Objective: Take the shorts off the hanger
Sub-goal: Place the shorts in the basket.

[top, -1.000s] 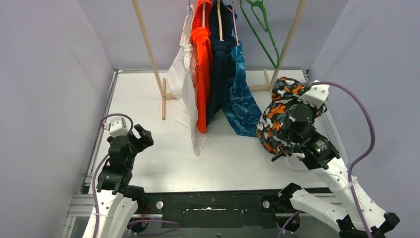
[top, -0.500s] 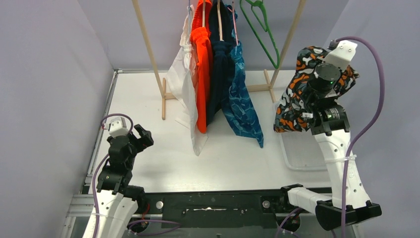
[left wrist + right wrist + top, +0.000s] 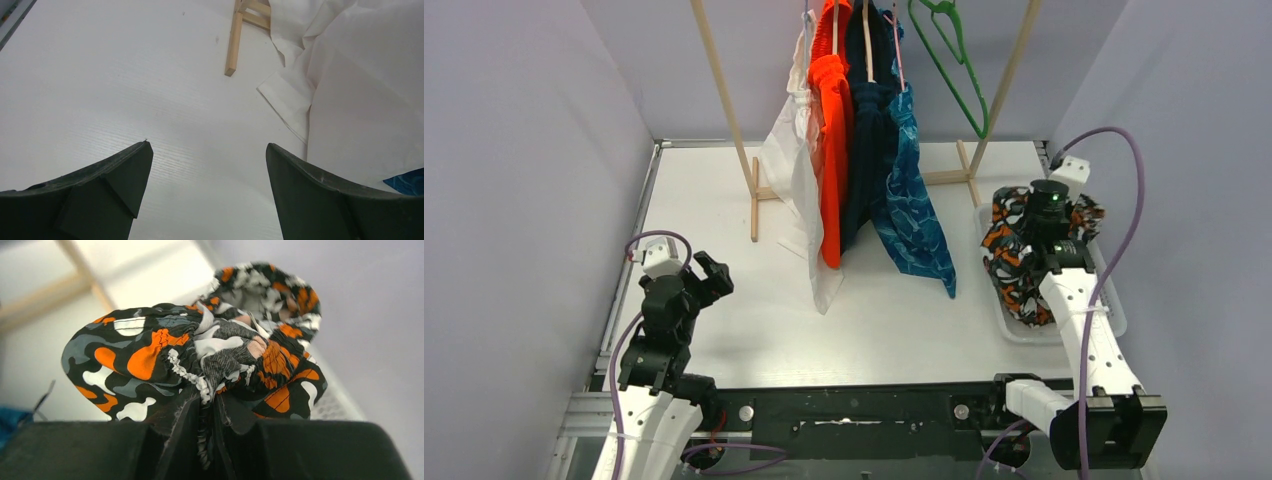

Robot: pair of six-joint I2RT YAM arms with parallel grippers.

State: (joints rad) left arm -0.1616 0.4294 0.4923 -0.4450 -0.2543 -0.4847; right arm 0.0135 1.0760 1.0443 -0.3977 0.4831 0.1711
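Note:
My right gripper [image 3: 207, 405] is shut on the bunched waistband of the camouflage shorts [image 3: 145, 355]. From above, that gripper [image 3: 1042, 222] points mostly level, toward the back, and the camouflage shorts [image 3: 1012, 270] hang from it over the white tray [image 3: 1118, 322] at the right. An empty green hanger [image 3: 949, 50] hangs on the rail. Still hanging are the white shorts [image 3: 796, 190], orange shorts [image 3: 832, 140], navy shorts [image 3: 869, 140] and blue leaf-patterned shorts [image 3: 914, 220]. My left gripper [image 3: 709, 275] is open and empty over the table at the near left, its jaws [image 3: 207, 150] wide apart.
The wooden rack has slanted legs [image 3: 724, 110] and a foot [image 3: 232, 45] on the white table. The white shorts' hem [image 3: 360, 100] drapes onto the table just right of my left gripper. Grey walls close in on both sides.
My right arm swung the camouflage shorts up to the right, then lowered them toward the tray. The left arm has not moved.

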